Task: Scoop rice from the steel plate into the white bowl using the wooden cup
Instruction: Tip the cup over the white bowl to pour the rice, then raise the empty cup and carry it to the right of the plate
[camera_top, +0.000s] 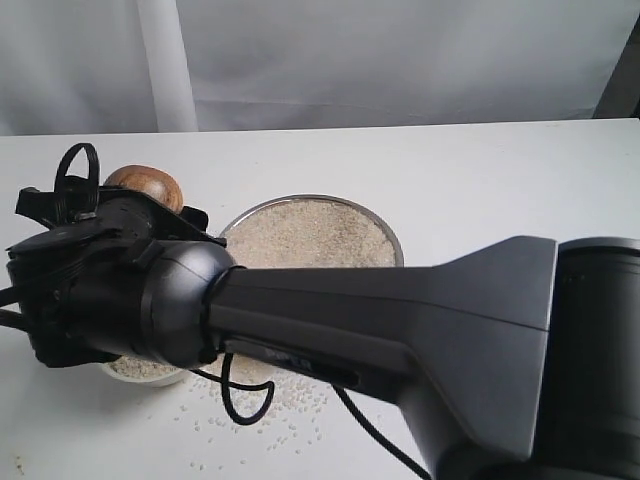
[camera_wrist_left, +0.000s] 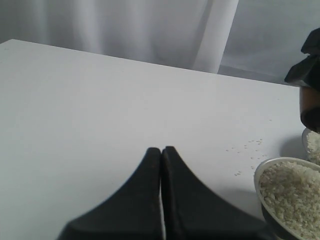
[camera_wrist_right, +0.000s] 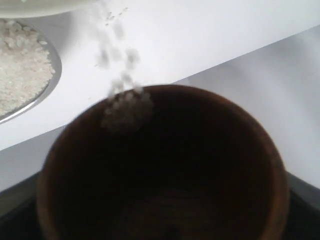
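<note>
Reddish-brown wooden cup (camera_wrist_right: 165, 165), rice (camera_wrist_right: 125, 107) at lip, clasped by right fingers (camera_wrist_right: 17, 217); left fingers (camera_wrist_left: 142, 200) closed.

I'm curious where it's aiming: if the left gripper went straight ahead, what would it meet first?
Nothing, as far as I can see: ahead of the left gripper lies only bare table, then probably the curtain. The rice sits off to the side.
</note>
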